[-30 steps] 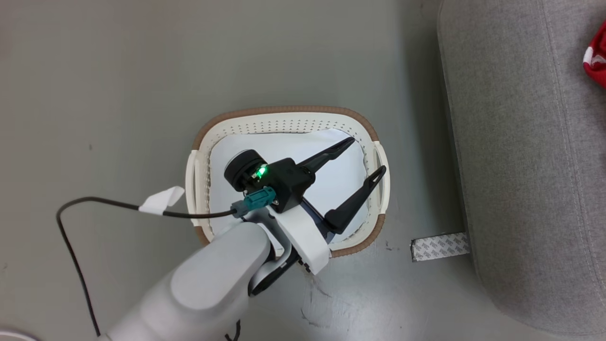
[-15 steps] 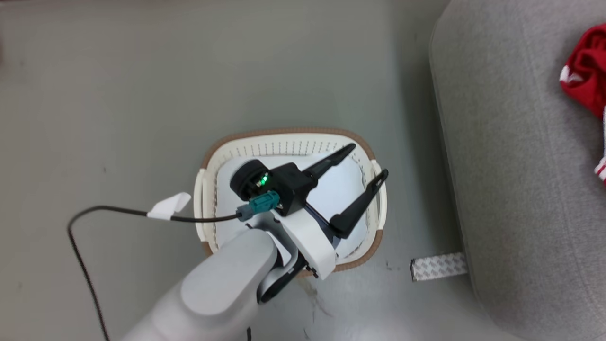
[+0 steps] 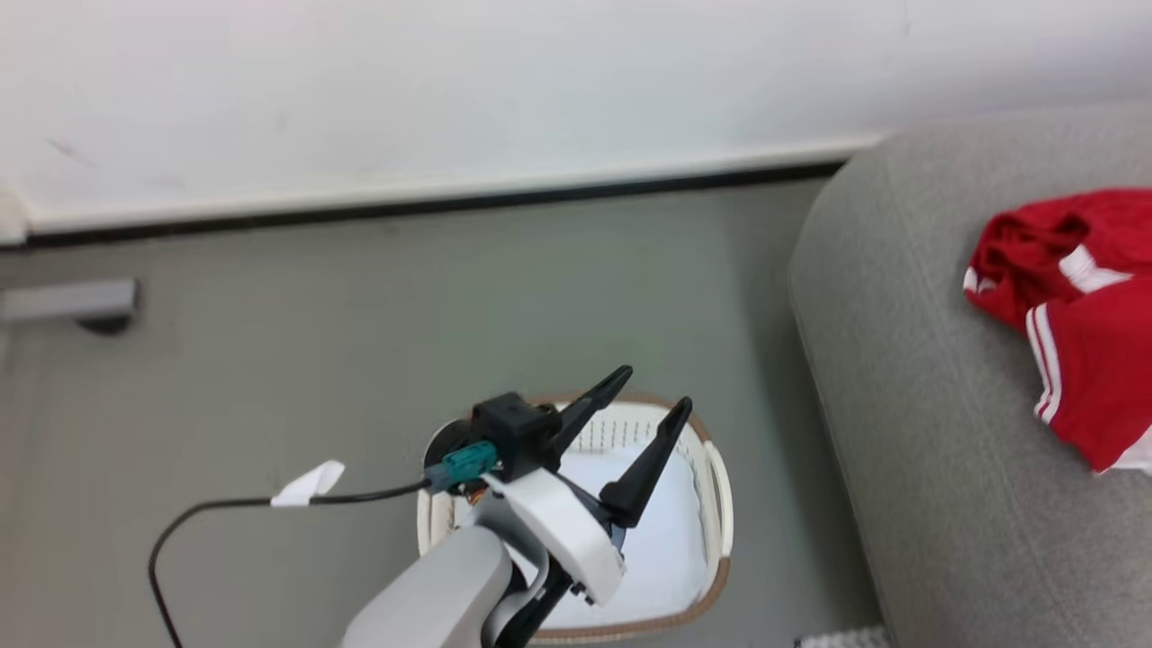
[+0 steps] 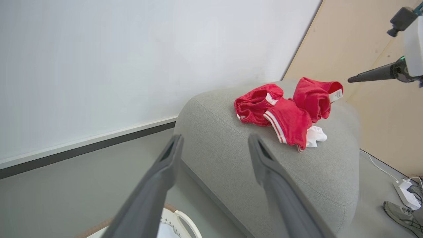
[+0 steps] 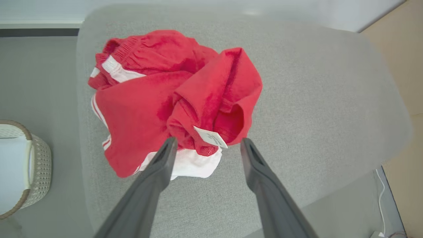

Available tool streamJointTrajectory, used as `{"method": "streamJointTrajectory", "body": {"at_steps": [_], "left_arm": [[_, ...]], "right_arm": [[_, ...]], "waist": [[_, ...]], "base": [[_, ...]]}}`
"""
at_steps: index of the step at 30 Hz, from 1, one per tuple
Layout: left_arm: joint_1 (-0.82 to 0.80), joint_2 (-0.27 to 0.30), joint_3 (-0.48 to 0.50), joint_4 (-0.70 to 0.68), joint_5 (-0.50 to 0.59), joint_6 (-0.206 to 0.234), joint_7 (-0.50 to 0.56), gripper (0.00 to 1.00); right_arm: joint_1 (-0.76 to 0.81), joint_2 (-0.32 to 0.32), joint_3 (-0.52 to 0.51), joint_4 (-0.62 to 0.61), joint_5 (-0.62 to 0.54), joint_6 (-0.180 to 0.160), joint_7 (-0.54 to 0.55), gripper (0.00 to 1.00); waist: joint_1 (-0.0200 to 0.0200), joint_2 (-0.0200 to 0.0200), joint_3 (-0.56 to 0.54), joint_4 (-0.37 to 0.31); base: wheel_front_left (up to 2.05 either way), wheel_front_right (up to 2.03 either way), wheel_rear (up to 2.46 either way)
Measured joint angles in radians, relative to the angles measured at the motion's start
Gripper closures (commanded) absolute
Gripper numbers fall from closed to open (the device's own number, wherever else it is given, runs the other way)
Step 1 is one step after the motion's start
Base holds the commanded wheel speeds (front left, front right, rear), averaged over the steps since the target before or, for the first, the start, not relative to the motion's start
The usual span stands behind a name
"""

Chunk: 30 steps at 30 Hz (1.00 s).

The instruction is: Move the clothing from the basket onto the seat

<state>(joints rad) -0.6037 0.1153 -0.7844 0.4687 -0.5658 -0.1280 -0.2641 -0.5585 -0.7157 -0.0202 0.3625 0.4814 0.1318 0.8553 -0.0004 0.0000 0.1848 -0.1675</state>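
Two items are cut off in the head view. The clothing [image 3: 1071,360] runs off the right edge, and the basket [image 3: 720,504], at lower centre, is partly covered by the left arm. In the right wrist view the basket meets the left edge, so part of it is out of frame. In the left wrist view a sliver of its rim and handle shows at the bottom edge, between blurred fingers. A flat white cloth [image 3: 670,540] lies inside the basket; the area behind the arm cannot be checked.

Fingers of the left gripper [image 3: 654,389] are spread apart over the basket's upper rim, with nothing between them and touching nothing.

Fingers of the right gripper [image 5: 208,140] are spread wide and grasp nothing. Their tips sit at the lower edge of the clothing in the picture; contact cannot be told.

The clothing is a crumpled red heap lying on top of the seat [image 3: 945,468], at the right of the head view. A label and a white fold show at its lower edge.
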Motion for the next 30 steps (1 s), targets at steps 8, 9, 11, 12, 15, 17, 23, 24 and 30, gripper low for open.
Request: {"method": "streamJointTrajectory", "body": {"at_steps": [8,9,11,12,15,17,23,24,30], "left_arm": [[0.105,-0.004,0.163,-0.006,-0.004,0.027,0.0,0.0],[0.105,-0.004,0.163,-0.006,-0.004,0.027,0.0,0.0],[0.122,0.009,0.225,-0.019,0.004,0.042,0.0,0.0],[0.136,0.016,0.254,-0.022,0.005,0.049,0.0,0.0],[0.178,0.044,0.335,-0.033,0.02,0.065,0.0,0.0],[0.201,0.056,0.393,-0.049,0.039,0.07,0.0,0.0],[0.286,0.051,0.532,-0.123,0.119,0.067,0.0,0.0],[0.302,0.042,0.556,-0.136,0.13,0.064,0.0,0.0],[0.391,-0.014,0.672,-0.163,0.206,0.038,0.0,0.0]], "right_arm": [[0.074,-0.006,0.057,-0.116,0.104,0.0,-0.254,0.0],[0.074,-0.006,0.057,-0.116,0.104,0.0,-0.254,0.0],[0.1,0.008,0.071,-0.131,0.105,0.0,-0.353,0.0],[0.115,0.022,0.075,-0.135,0.1,0.0,-0.407,0.0],[0.156,0.072,0.084,-0.136,0.095,0.0,-0.536,0.0],[0.19,0.112,0.095,-0.141,0.087,0.0,-0.606,0.0],[0.287,0.238,0.101,-0.165,-0.046,0.0,-0.848,0.0],[0.312,0.27,0.101,-0.164,-0.07,0.0,-0.889,0.0],[0.426,0.4,0.116,-0.13,-0.134,0.0,-1.075,0.0]], "waist": [[-0.0002,0.0,-0.173,0.025],[-0.0002,0.0,-0.173,0.025],[-0.0002,0.0001,-0.199,0.038],[-0.0001,0.0001,-0.209,0.045],[0.0,0.0,-0.227,0.067],[0.0,0.0,-0.235,0.077],[0.0002,0.0,-0.227,0.087],[0.0002,0.0,-0.225,0.088],[0.0003,0.0,-0.218,0.09]], "base": [[0.0,0.0,0.0],[0.0,0.0,0.0],[0.0,0.0,0.0],[0.0,0.0,0.0],[0.0,0.0,0.0],[0.0,0.0,0.0],[0.0,0.0,0.0],[0.0,0.0,0.0],[0.0,0.0,0.0]]}}
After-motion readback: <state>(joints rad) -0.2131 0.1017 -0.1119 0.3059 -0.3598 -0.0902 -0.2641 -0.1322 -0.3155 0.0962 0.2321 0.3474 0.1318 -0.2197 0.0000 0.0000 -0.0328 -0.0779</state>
